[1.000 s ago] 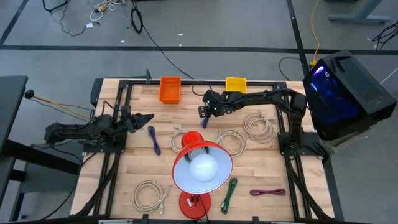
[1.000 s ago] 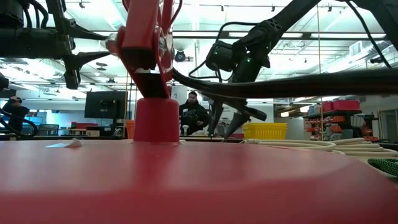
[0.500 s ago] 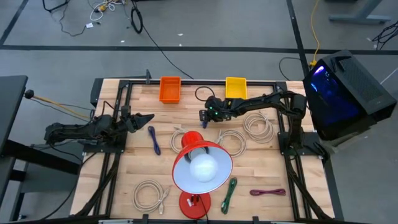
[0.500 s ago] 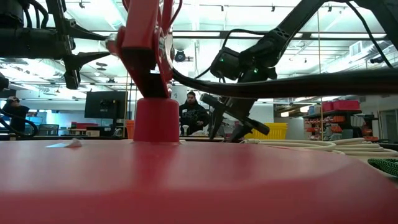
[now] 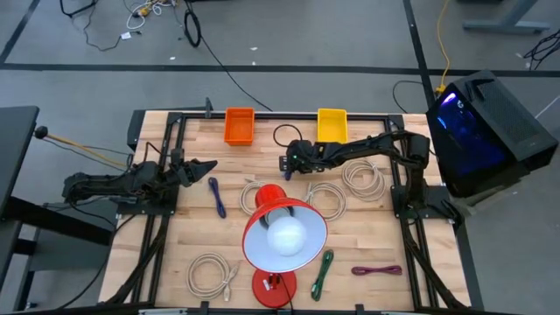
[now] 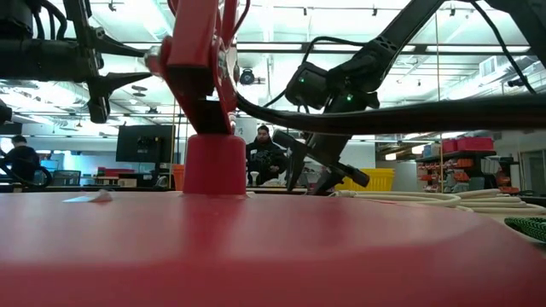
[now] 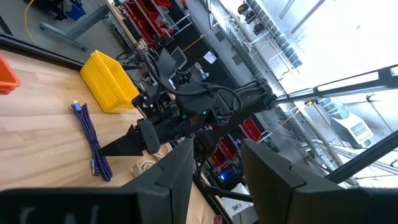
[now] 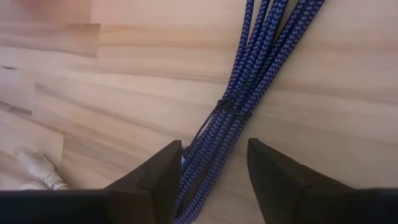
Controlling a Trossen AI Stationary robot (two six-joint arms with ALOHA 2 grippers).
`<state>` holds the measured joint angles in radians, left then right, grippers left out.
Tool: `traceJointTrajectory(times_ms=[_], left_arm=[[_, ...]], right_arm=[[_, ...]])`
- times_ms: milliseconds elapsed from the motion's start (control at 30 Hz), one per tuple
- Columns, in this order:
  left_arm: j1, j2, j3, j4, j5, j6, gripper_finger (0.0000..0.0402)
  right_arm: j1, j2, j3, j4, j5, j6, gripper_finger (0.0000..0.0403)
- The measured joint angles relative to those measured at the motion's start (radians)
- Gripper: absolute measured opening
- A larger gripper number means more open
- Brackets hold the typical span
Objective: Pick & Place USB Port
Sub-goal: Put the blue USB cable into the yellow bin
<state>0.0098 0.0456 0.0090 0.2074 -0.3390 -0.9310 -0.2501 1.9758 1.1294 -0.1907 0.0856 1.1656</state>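
Nearest to us, in the right wrist view, the right gripper [image 8: 213, 152] hangs low over the desk [image 8: 124, 93] with its jaws well apart and holding nothing. The blue braided cable [image 8: 249, 68], which we take for the USB thing of the task, lies directly between the two dark fingers [image 8: 152, 177]. Its long axis runs forward and away from the jaws, a little slanted toward one side, so the fingers stand on either side of the bundle and not across its end. This is the relation that matters. We judge that closing the jaws from here would pinch the strands across their width, near the black tie [image 8: 227, 106]. The cable is several parallel strands with a woven, slightly rough sheath, bound at the middle by that thin tie. It looks soft and may spread or slip if it is caught off centre. The desk under it is pale wood in joined strips, smooth and matt. A white plug [image 8: 37, 168] lies just beside it. Farther off, in the high view, we see the red lamp [image 5: 284, 232] with its glossy round shade, and the white cable coils [image 5: 363, 175] near the right arm. The yellow bin [image 5: 332, 124] and the orange bin [image 5: 239, 125] sit at the far edge. The left gripper [image 5: 203, 164] waits well apart at the left, jaws open and empty, near a second blue cable [image 5: 215, 197]. So the right arm is clearly the nearer one.
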Motion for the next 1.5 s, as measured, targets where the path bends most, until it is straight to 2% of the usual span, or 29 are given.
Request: traceJointTrajectory(times_ms=[133, 200, 300, 367, 667, 833, 1000, 1300, 1500], left_arm=[[0.000, 0.000, 0.000, -0.005, 0.000, 0.000, 0.0142], [0.000, 0.000, 0.000, -0.005, 0.000, 0.001, 0.0142], [0.000, 0.000, 0.000, -0.005, 0.000, 0.002, 0.0142], [0.000, 0.000, 0.000, -0.010, 0.000, 0.003, 0.0142], [0.000, 0.000, 0.000, -0.026, -0.001, 0.000, 0.0142], [0.000, 0.000, 0.000, -0.027, -0.004, 0.000, 0.0142], [0.000, 0.000, 0.000, -0.026, -0.013, 0.000, 0.0142], [0.000, 0.000, 0.000, -0.028, -0.080, 0.001, 0.0142], [0.000, 0.000, 0.000, -0.028, -0.142, 0.002, 0.0142]], right_arm=[[-0.006, 0.002, 0.000, -0.001, -0.027, -0.026, 0.0140], [-0.005, 0.003, 0.000, 0.008, -0.032, -0.044, 0.0106], [-0.001, 0.004, 0.000, 0.010, -0.036, -0.089, 0.0034], [0.000, 0.006, 0.001, 0.023, -0.068, -0.120, 0.0014], [-0.032, -0.013, -0.001, -0.007, -0.118, -0.193, 0.0003], [-0.048, -0.083, -0.007, -0.067, -0.050, -0.252, 0.0001], [-0.074, -0.224, -0.006, -0.159, 0.029, -0.332, 0.0000], [-0.093, -0.622, -0.003, -0.410, 0.314, -0.519, 0.0000], [-0.104, -0.781, -0.003, -0.553, 0.363, -0.593, 0.0000]])
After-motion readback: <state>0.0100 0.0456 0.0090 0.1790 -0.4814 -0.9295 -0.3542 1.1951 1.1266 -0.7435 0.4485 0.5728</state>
